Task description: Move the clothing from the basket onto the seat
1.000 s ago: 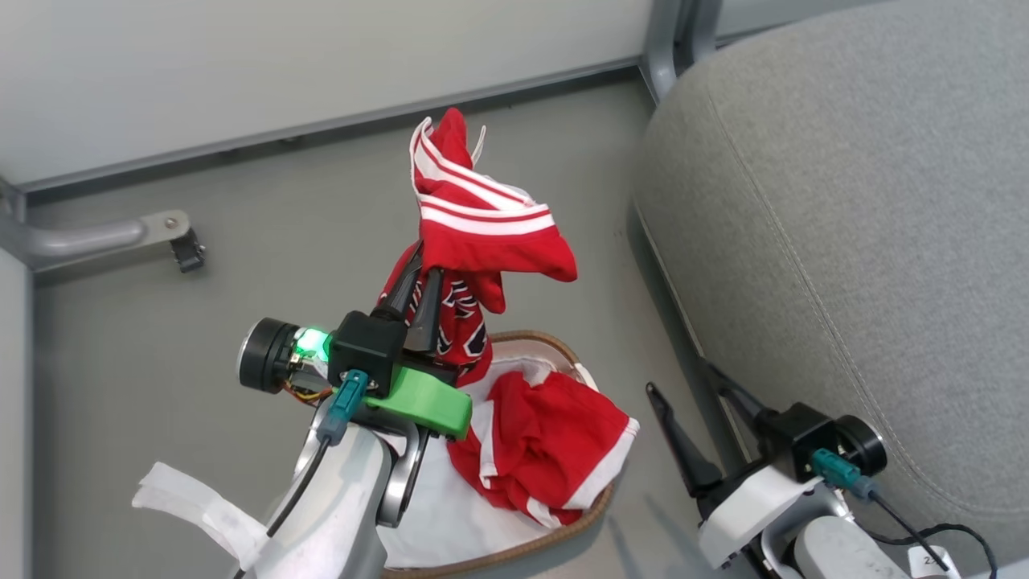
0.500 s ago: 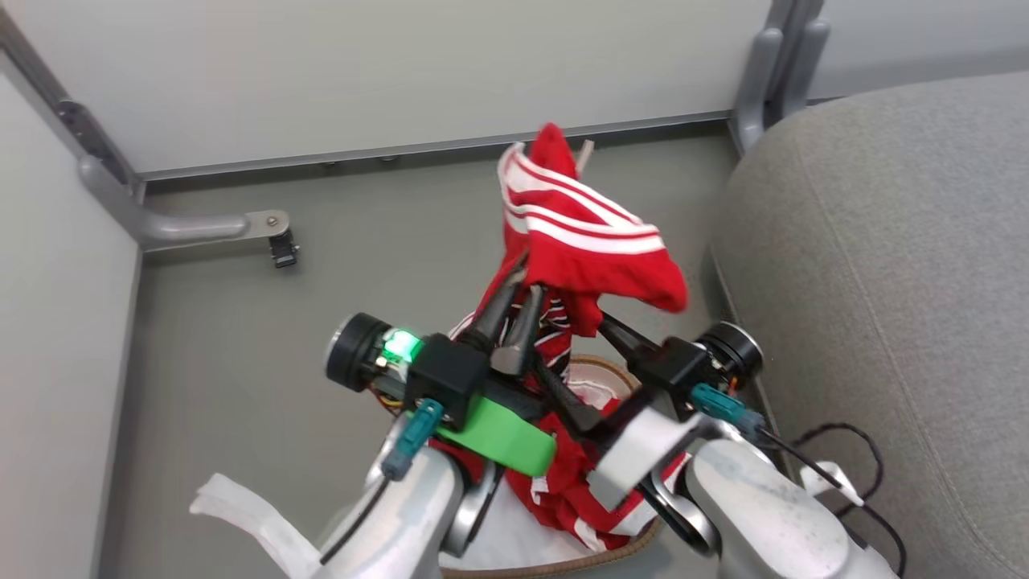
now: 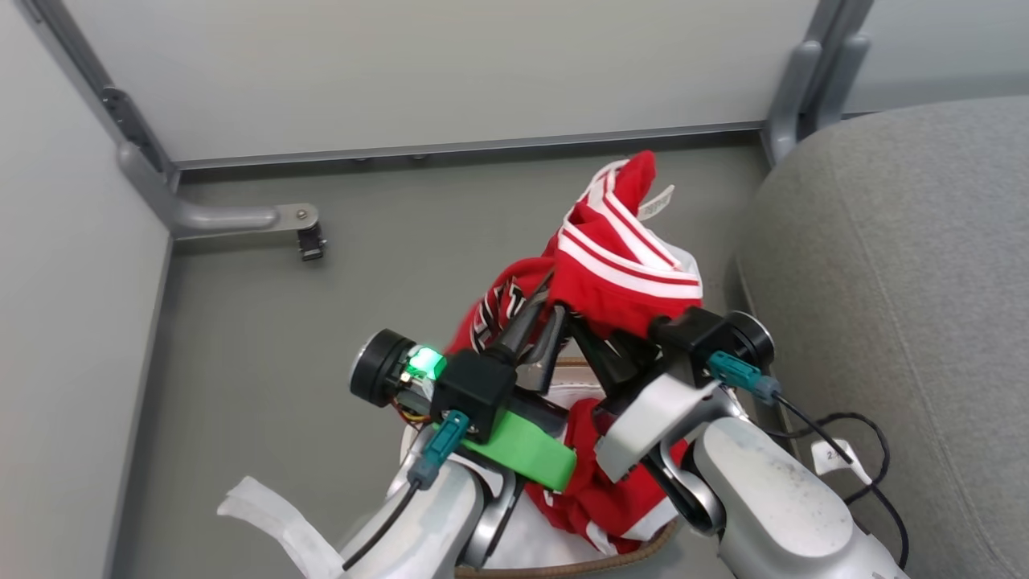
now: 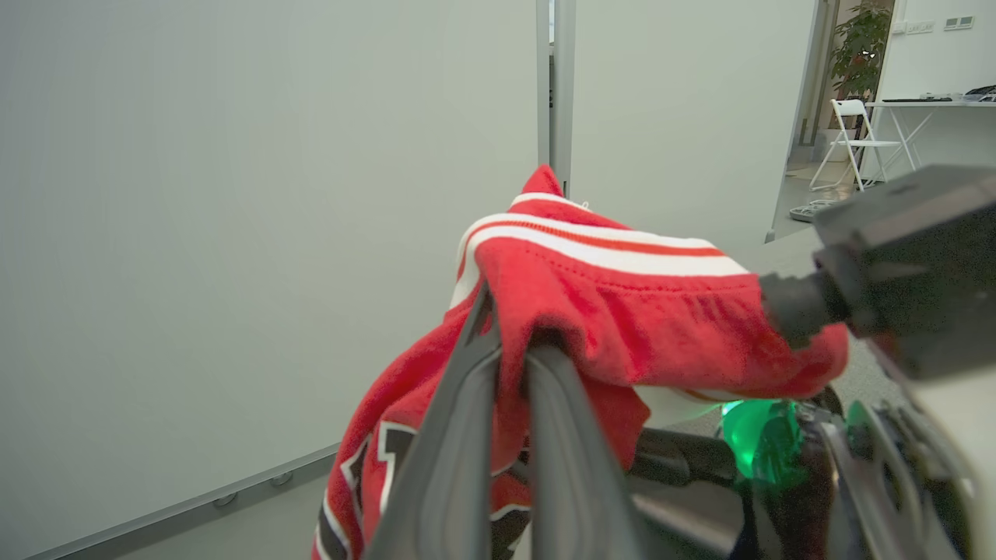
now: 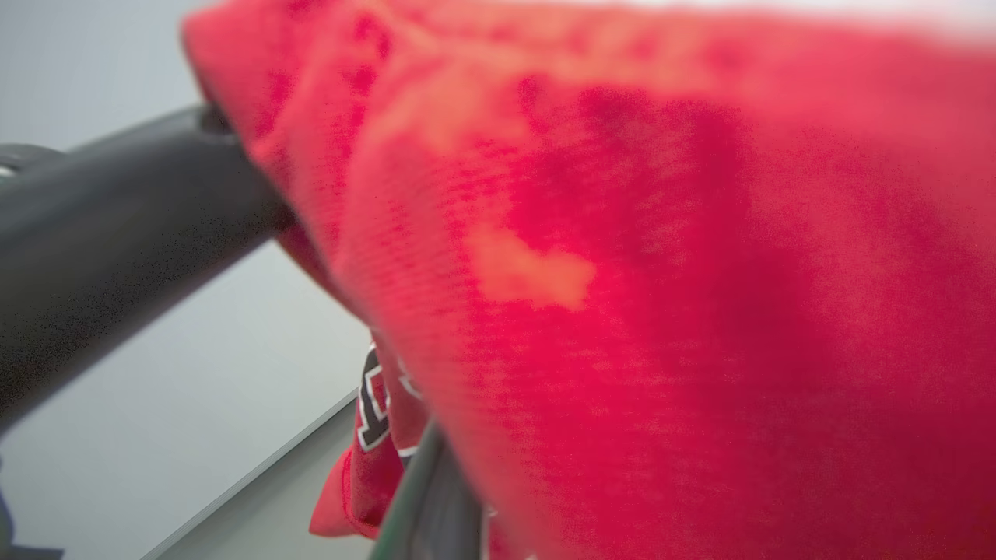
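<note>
- Head view: the left gripper (image 3: 549, 304) is clamped on the lifted garment (image 3: 623, 269), a red piece with white stripes. It hangs above the basket (image 3: 635, 548), just beside the seat (image 3: 900, 265).
- The other garment (image 3: 599, 494) lies in the basket on the white liner (image 3: 526, 551).
- The right gripper (image 3: 599, 354) reaches under the hanging cloth; I cannot tell whether its jaws are apart or together.
- Black-and-white lettering (image 3: 492, 310) shows on a fold but is too crumpled to read. The small white tag (image 3: 657, 203) at the top is too small to read. A paper label (image 3: 828, 458) on the cable seems to start with a 2; the rest is illegible.
- Left wrist view: the two fingers (image 4: 459, 435) stand close together with a red fold pinched between them, and the striped band drapes over their tips.
- Right wrist view: the red cloth sits blurred against the lens, so the jaws' state stays unclear.
- Handling, as a judgement: the fabric looks light, limp and slippery, so it will likely sag and may slide out of a thin pinch. The thicker striped band looks like the surest place to hold.
</note>
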Controlling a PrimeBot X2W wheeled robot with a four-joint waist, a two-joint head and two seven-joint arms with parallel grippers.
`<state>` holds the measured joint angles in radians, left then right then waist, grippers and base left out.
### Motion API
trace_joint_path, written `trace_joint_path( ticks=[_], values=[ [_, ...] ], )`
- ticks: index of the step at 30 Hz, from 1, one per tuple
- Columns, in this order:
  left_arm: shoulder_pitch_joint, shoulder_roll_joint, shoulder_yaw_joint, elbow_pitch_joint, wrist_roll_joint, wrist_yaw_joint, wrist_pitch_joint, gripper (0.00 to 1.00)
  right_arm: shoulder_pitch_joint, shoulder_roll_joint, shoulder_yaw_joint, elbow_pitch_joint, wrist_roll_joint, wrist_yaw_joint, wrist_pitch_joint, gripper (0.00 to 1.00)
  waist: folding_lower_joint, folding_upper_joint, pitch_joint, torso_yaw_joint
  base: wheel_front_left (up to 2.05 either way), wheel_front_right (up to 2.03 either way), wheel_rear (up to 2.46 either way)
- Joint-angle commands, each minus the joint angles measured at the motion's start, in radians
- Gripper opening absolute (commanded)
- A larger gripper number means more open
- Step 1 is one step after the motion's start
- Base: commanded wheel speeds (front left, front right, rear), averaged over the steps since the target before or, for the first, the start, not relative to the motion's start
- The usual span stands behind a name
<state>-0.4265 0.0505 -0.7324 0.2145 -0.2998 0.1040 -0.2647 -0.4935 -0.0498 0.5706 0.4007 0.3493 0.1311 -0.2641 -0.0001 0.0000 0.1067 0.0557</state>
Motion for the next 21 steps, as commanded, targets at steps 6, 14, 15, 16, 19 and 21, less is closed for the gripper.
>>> trace_joint_path(
  ticks=[6, 14, 15, 16, 19, 21],
  values=[
    [0.037, 0.003, 0.07, 0.02, 0.064, 0.002, 0.0, 1.0, 0.083, -0.038, -0.069, -0.077, -0.014, -0.001, -0.001, 0.0, 0.0001, 0.0, 0.03, -0.193, 0.0, 0.0, 0.0],
    [0.074, 0.008, 0.14, 0.048, 0.142, -0.034, 0.0, 1.0, 0.143, -0.114, -0.113, -0.188, -0.006, -0.001, -0.001, 0.0, 0.0001, 0.0, 0.085, -0.439, 0.0, 0.0, 0.0],
    [0.074, 0.007, 0.145, 0.055, 0.148, -0.04, 0.0, 1.0, 0.149, -0.121, -0.121, -0.196, -0.007, -0.001, -0.001, 0.0, 0.0001, 0.0, 0.09, -0.461, 0.0, 0.0, 0.0],
    [0.074, 0.007, 0.148, 0.06, 0.152, -0.044, 0.0, 1.0, 0.152, -0.128, -0.126, -0.199, -0.008, -0.001, -0.001, 0.0, 0.0001, 0.0, 0.094, -0.477, 0.0, 0.0, 0.0],
    [0.074, 0.006, 0.162, 0.063, 0.165, -0.05, 0.0, 1.0, 0.141, -0.145, -0.126, -0.201, -0.012, -0.001, -0.001, 0.0, 0.0001, 0.0, 0.11, -0.527, 0.0, 0.0, 0.0],
    [0.075, 0.005, 0.163, 0.071, 0.172, -0.057, 0.0, 1.0, 0.113, -0.157, -0.139, -0.2, -0.015, -0.001, -0.001, 0.0, 0.0001, 0.0, 0.123, -0.546, 0.0, 0.0, 0.0]
  ],
)
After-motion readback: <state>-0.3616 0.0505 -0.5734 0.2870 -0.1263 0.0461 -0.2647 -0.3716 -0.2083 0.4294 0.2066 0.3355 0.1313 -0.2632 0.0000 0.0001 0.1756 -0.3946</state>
